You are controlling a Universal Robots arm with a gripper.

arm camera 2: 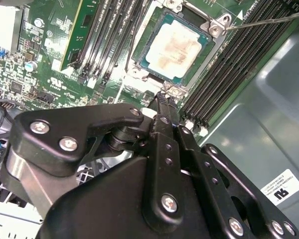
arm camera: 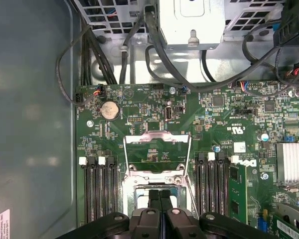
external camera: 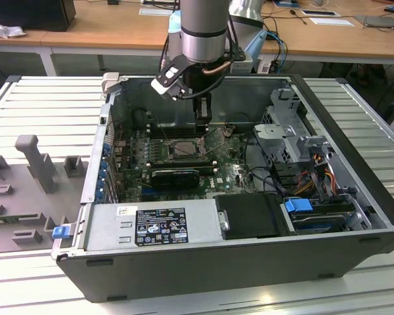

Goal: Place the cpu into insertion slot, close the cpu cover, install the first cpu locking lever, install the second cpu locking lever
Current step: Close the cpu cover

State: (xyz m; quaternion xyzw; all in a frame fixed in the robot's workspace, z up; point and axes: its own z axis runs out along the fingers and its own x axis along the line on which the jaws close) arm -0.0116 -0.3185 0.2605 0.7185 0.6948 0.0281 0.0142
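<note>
Jaws pressed together, empty, my tips low at edge of insertion slot (arm camera 2: 139, 59). cpu (arm camera 2: 177, 45) already seated flat in slot, so nothing to grip. cpu cover (arm camera: 157, 135) flipped open beyond slot; joined tips likely serve as slim pusher.

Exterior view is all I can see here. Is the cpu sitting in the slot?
Observer: Yes. In the second wrist view the cpu lies flat in it, metal top up.
Operator: And the cover?
Observer: Open. In the first wrist view the cover is swung back, off the cpu.
Operator: The gripper?
Observer: In both wrist views the gripper is shut and empty, its tip close to the cpu.
</note>
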